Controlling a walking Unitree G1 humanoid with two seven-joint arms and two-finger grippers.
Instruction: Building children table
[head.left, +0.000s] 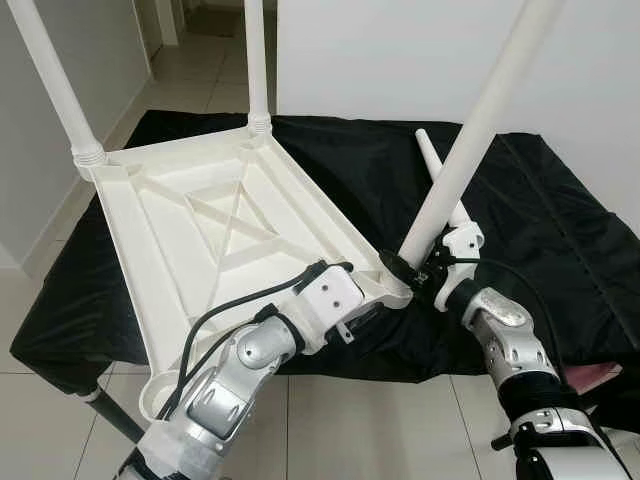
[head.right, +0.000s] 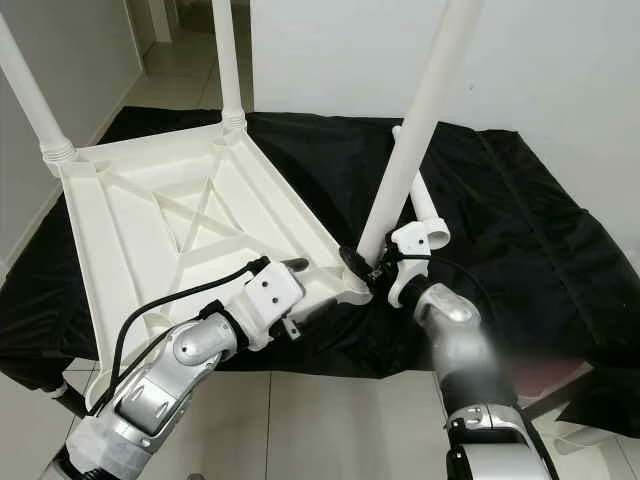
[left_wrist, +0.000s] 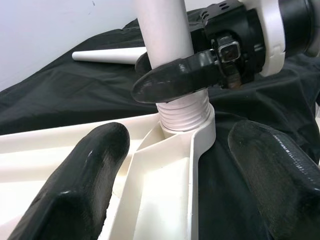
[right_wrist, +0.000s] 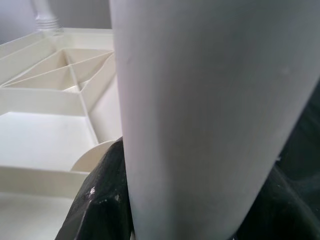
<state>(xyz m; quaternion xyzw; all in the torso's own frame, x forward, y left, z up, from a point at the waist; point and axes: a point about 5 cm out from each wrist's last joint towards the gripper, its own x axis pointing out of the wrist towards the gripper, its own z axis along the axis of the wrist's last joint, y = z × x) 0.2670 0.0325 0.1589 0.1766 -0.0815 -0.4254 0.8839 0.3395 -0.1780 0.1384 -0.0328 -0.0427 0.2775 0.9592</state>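
White plastic makes up the upside-down tabletop (head.left: 215, 235), which lies tilted on a black cloth (head.left: 540, 220) spread over a low surface, its ribbed underside facing up. Two legs already stand in the far corner sockets: one at the far left corner (head.left: 55, 85) and one at the far right corner (head.left: 257, 70). A third leg (head.left: 480, 125) leans up and to the right out of the near right corner socket (head.left: 395, 285), with its threaded end sitting in the socket, as the left wrist view shows (left_wrist: 182, 112).

The right gripper (head.left: 425, 268) is at the base of this third leg, its black fingers (left_wrist: 175, 77) pinching the leg just above the threads. In the right wrist view the leg (right_wrist: 215, 115) runs close past the camera with a dark finger (right_wrist: 102, 200) against it.

The left gripper (head.left: 365, 315) hovers at the near edge of the tabletop, just beside the same corner. Its two fingers (left_wrist: 75, 185) are spread wide, one over the ribbed underside and the other out over the cloth, gripping nothing.

A fourth loose leg (head.left: 440, 175) lies on the cloth behind the leaning leg. Pale floor tiles (head.left: 370, 430) show below the surface's edge.
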